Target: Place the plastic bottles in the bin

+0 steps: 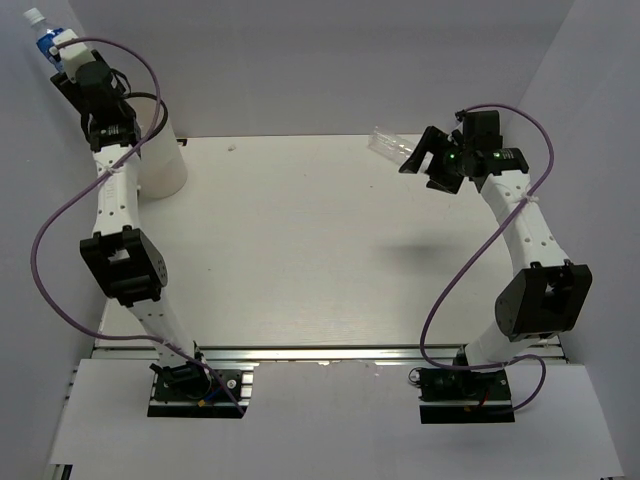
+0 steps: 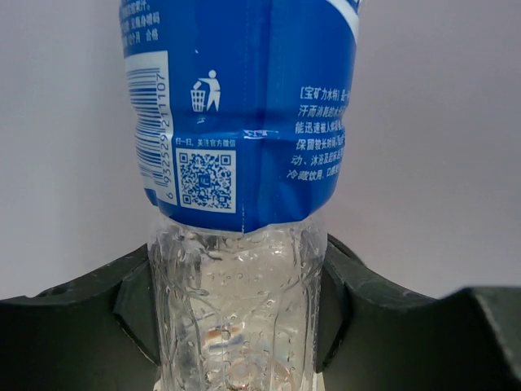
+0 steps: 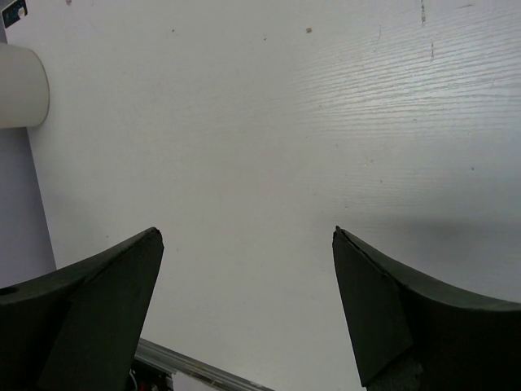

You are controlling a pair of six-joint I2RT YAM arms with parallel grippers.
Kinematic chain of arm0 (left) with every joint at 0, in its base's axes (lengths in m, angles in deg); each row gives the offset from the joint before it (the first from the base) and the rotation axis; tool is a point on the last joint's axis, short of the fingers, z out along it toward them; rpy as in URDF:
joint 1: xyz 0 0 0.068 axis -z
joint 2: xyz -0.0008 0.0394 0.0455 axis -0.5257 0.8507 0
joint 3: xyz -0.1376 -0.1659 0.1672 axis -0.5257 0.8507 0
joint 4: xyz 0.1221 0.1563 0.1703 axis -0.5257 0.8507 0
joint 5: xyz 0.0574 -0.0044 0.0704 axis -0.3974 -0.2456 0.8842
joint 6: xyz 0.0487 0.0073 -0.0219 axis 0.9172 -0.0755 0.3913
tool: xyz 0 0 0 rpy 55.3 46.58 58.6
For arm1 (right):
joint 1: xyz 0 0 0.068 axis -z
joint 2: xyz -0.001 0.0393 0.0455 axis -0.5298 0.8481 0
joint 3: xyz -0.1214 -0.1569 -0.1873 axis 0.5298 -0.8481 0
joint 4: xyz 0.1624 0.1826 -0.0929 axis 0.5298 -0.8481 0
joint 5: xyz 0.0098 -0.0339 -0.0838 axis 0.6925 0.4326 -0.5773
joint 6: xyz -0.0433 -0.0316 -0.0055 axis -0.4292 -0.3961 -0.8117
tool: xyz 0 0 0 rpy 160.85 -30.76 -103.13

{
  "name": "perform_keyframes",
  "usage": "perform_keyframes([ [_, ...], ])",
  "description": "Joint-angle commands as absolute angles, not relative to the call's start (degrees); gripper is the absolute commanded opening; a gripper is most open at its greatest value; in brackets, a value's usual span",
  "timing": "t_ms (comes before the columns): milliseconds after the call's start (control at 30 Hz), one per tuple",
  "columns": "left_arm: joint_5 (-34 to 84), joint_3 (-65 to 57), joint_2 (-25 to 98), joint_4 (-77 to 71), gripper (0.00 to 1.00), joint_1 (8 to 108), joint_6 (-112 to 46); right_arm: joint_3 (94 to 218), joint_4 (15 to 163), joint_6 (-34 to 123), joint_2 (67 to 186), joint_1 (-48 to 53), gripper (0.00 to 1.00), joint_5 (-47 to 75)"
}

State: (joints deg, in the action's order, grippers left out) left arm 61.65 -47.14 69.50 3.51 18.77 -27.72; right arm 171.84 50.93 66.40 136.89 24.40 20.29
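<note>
The only readable print is on the blue wrap label (image 2: 269,106) of the clear plastic bottle (image 2: 236,309). A white-framed QR code (image 2: 206,179) sits near the label's lower edge. Just above the QR code is a small white line, 扫一扫 关注官方微信, and above that a white litter sign (image 2: 206,91) showing a figure dropping rubbish into a basket. Left of the QR code, a barcode (image 2: 145,106) runs lengthwise with the digits 6 932529 211107. Right of the QR code are lines of white Chinese text (image 2: 319,130), the top one beginning [宝矿力水特]; the others are too small to read with certainty.

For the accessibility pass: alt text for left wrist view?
A clear plastic bottle with a blue label fills the frame, clamped at its unlabelled part by the left claw. A barcode and QR code show on the label.
</note>
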Motion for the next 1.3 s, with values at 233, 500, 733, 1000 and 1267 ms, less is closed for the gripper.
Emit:
perform_keyframes([
  [233,62.65,-46.42,76.55,-2.28,0.6,18.27,-30.13,175.57,48.4,64.56,137.03,26.02,0.89,19.94],
  [500,61.16,-39.57,72.16,-3.16,0.98,18.18,-31.71,173.71,51.31,64.92,137.29,26.54,0.89,20.73],
  [733,59.48,-42.54,70.92,1.39,0.98,18.27,-32.24,177.06,59.9,52.9,141.25,26.63,0.89,19.86],
  [1000,57.73,-50.11,67.68,14.15,0.98,18.27,-34.17,189.01,62.55,27.23,153.09,26.72,0.89,15.29],
  [1267,53.78,-43.18,58.19,21.89,0.98,18.27,-35.49,210.33,57.99,14.22,175.32,28.21,0.89,16.42],
])
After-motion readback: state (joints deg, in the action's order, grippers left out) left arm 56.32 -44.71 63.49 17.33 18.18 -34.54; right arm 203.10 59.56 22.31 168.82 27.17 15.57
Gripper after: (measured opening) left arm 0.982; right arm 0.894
